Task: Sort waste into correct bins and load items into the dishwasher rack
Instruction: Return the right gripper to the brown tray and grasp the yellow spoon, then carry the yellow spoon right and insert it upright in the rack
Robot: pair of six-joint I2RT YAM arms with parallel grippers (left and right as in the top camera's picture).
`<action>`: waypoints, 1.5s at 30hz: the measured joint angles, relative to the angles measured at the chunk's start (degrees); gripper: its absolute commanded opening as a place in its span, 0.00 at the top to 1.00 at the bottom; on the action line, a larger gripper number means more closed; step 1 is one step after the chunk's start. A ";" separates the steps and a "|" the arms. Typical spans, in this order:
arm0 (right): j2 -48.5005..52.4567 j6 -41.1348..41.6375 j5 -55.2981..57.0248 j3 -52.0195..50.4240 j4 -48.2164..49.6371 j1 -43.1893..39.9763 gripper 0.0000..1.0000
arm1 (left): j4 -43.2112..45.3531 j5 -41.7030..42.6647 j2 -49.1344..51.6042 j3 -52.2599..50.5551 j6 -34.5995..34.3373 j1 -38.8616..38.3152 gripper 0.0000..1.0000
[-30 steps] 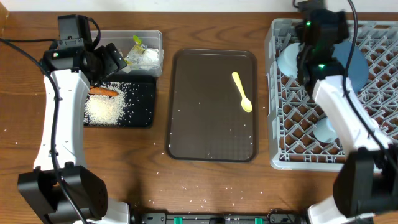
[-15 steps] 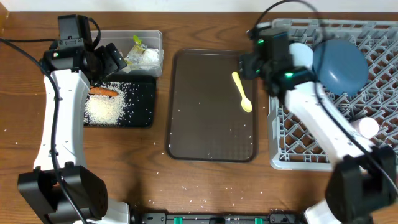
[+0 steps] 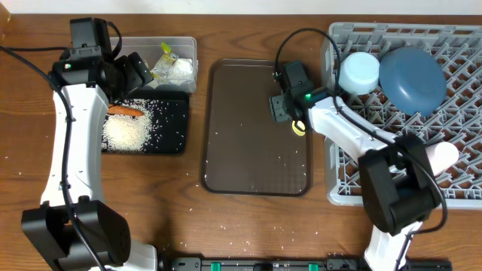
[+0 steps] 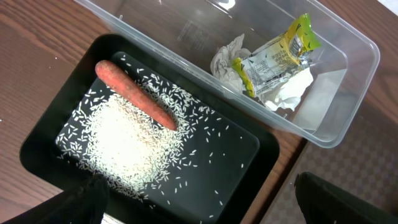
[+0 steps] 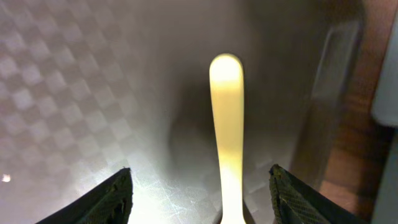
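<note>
R tool (image 3: 284, 105) sits low over the brown serving tray (image 3: 248, 162), fingers (image 5: 115, 199) spread wide, gripping nothing. The yellow spoon (image 5: 226, 124) lies flat on the tray btwn the two fingers, its narrow rounded end pointing ahead of the tool, clear of both fingers. Overhead shows only one end of the spoon poking out from under the tool. The dishwasher rack (image 3: 354, 169) w/ the dark-blue dish (image 3: 412, 79) is just beside the tool and shows only in part from overhead.

L tool (image 3: 134, 71) hangs above the bins, fingers wide apart, empty. Under it the carrot (image 4: 134, 94) lies on the rice (image 4: 121, 146) in the black tray (image 4: 249, 152). Ahead of it, touching that tray, is the clear tub (image 4: 351, 84) w/ tissue (image 4: 227, 59) and wrapper (image 4: 273, 59). The wrapper's print is too small to read. Stray grains dot the worktop (image 3: 248, 226)
</note>
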 measured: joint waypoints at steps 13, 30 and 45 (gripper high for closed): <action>3.67 2.10 1.20 0.00 -1.40 -0.66 0.69 | 0.00 0.00 0.00 0.00 0.00 0.00 0.02; 3.02 -2.60 -3.76 0.92 -7.69 -1.51 0.99 | 0.00 0.00 0.00 0.00 0.00 0.00 0.02; -19.96 -0.26 -6.14 7.19 -22.32 -5.20 0.99 | 0.00 0.00 0.00 0.00 0.00 0.00 0.02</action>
